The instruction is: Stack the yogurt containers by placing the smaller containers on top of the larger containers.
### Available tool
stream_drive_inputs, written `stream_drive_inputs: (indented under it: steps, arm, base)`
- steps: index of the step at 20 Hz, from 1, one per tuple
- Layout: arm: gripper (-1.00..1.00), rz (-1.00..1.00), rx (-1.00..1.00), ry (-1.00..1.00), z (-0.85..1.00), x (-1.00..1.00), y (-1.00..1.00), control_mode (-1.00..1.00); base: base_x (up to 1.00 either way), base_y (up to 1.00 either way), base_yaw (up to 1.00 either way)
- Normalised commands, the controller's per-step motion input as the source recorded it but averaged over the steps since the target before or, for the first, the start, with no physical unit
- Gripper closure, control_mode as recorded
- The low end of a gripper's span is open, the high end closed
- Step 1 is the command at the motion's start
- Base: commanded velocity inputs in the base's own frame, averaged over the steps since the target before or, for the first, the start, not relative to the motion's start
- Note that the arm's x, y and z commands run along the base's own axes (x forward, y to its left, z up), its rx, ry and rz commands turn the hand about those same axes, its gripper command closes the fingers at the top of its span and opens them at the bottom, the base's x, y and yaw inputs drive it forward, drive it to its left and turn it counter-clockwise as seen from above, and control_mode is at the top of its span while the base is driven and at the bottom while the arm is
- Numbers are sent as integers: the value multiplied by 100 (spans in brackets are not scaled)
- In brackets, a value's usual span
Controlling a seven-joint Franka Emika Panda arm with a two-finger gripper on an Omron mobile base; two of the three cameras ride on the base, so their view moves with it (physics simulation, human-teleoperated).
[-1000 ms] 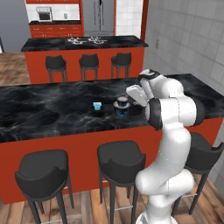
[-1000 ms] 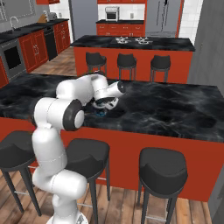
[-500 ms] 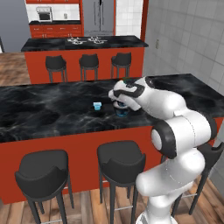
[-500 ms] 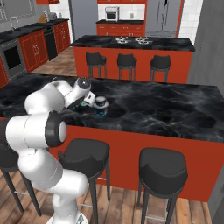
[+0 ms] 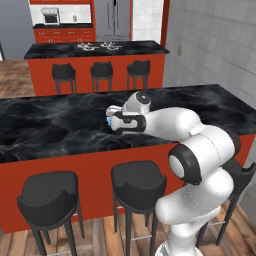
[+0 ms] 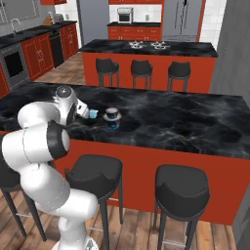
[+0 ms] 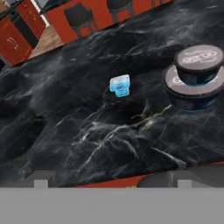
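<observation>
Black marble counter [image 7: 87, 144] bears the small dark cup [image 7: 199, 63] atop the wide tub [image 7: 192, 89], light-blue cup [image 7: 120, 85] beside; jaws' state unclear.

Pale print on pinkish lid of small dark cup [image 7: 199, 56]: blurred, unreadable. Partial marking on pinkish-grey lid of wide dark tub [image 7: 176, 82] beneath: likewise illegible. No other text legible.

You get even, soft rendered light, faint sheen on the glossy black marble counter [image 7: 100, 131], slightly blurry low-resolution frames.
</observation>
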Motion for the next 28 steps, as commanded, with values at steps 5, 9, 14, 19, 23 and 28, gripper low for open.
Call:
stream_drive_inputs:
  steps: [5,9,14,19,23,28]
  arm:
    - [-100,-2,-2,22,0,46,8,-100]
    - [-100,-1,-1,27,0,43,0,-100]
    - [-100,-2,-7,23,0,30,0,-100]
    - [-100,0,-8,14,-2,25,0,-100]
    - [-100,0,-9,4,-19,16,0,-100]
    - [-100,0,-4,0,-35,1,-7,-100]
  base:
    - [0,0,0]
    - [0,0,0]
    - [0,0,0]
    - [0,0,0]
    - [0,0,0]
    - [0,0,0]
